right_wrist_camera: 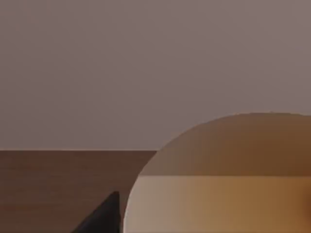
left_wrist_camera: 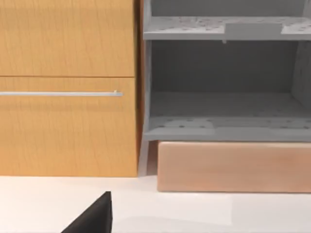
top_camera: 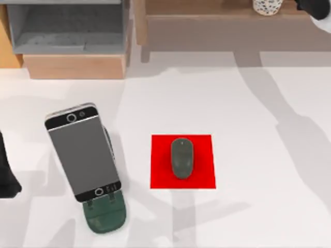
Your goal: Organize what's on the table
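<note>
Nearest us in the top view, at about seven o'clock on the white table (top_camera: 258, 155), a phone (top_camera: 83, 151) with a grey screen leans tilted on a dark green stand (top_camera: 105, 216), whose base juts out below the phone's lower end. Just right of it, close to the middle of the table, a dark grey mouse (top_camera: 182, 158) lies lengthwise on a red square mat (top_camera: 201, 175), inside its edges. Our left arm (top_camera: 7, 178) is a dark shape at nine o'clock, at the table's left edge; we cannot tell how its pincer stands. Farther off, at eleven o'clock, stands the shelf unit (top_camera: 72, 36), and the left wrist view gives what the top view cannot: its tan wooden door with a thin metal handle (left_wrist_camera: 60, 94) beside grey open shelves (left_wrist_camera: 223, 126). At one o'clock a speckled white cup (top_camera: 267, 6) sits on a brown ledge (top_camera: 217, 23), with our right arm (top_camera: 316, 8) beside it in the corner. The right wrist view has a pale rounded surface (right_wrist_camera: 218, 194) close up; that pincer's state we cannot tell either.
</note>
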`<state>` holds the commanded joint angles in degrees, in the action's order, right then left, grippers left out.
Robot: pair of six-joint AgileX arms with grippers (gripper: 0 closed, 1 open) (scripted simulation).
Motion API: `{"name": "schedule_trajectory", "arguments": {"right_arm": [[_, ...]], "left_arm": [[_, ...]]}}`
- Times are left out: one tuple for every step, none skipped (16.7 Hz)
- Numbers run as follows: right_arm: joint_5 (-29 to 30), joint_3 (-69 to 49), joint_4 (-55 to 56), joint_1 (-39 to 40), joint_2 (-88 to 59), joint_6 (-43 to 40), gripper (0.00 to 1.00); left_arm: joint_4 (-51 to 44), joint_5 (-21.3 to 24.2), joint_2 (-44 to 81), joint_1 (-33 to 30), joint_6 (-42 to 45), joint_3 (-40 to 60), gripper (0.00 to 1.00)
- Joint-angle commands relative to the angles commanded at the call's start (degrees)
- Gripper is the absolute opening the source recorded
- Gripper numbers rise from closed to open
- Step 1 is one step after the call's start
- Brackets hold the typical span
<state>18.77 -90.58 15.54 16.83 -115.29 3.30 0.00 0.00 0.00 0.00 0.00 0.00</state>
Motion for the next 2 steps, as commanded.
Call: {"name": "schedule_trajectory", "arguments": {"right_arm": [[0.0, 0.0, 0.0, 0.0, 0.0, 0.0, 1.00], [0.0, 0.0, 0.0, 0.0, 0.0, 0.0, 1.00]], "left_arm": [[0.0, 0.0, 0.0, 0.0, 0.0, 0.0, 1.00], [0.0, 0.0, 0.0, 0.0, 0.0, 0.0, 1.00]]}}
